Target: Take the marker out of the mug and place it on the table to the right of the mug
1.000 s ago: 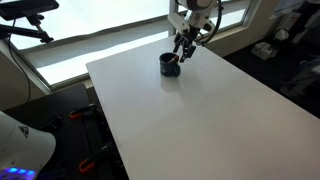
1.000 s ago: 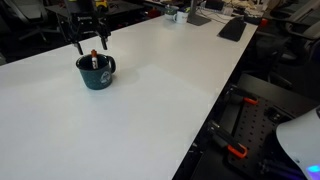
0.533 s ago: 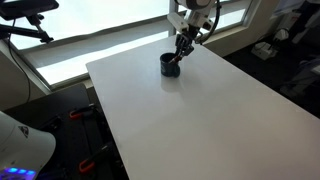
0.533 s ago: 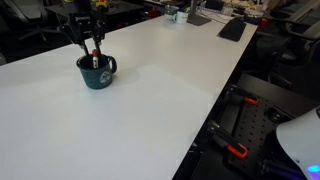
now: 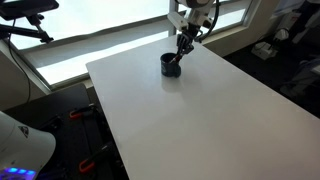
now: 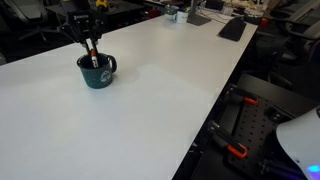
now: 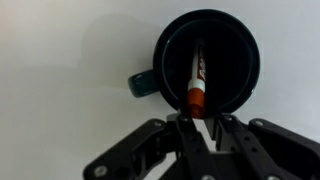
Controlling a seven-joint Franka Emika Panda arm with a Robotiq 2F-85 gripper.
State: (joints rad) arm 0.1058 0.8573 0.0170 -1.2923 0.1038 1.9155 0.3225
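Observation:
The dark mug [image 7: 246, 72] stands upright on the white table [image 7: 60, 60], its handle [image 7: 138, 84] pointing left in the wrist view. Inside it the red marker [image 7: 197, 75] leans against the near wall, its red end sticking up over the rim. My gripper [image 7: 197, 118] hangs right above that end with the fingers shut on the marker's tip. In both exterior views the gripper [image 6: 89, 44] [image 5: 183, 46] points down into the mug [image 6: 97, 73] [image 5: 171, 66], and a bit of the red marker [image 6: 95, 60] shows above the rim. The marker's lower end is hidden in the mug.
The mug stands near one far corner of the table [image 5: 190, 110]. A keyboard [image 6: 232, 28] and small items lie at the other end. Windows [image 5: 100, 30] run behind the table, and dark equipment with red clamps [image 6: 235, 150] sits below its edge.
The fingers went from wide open on either side of the marker's top to shut on it. The arm, mug and marker stayed put.

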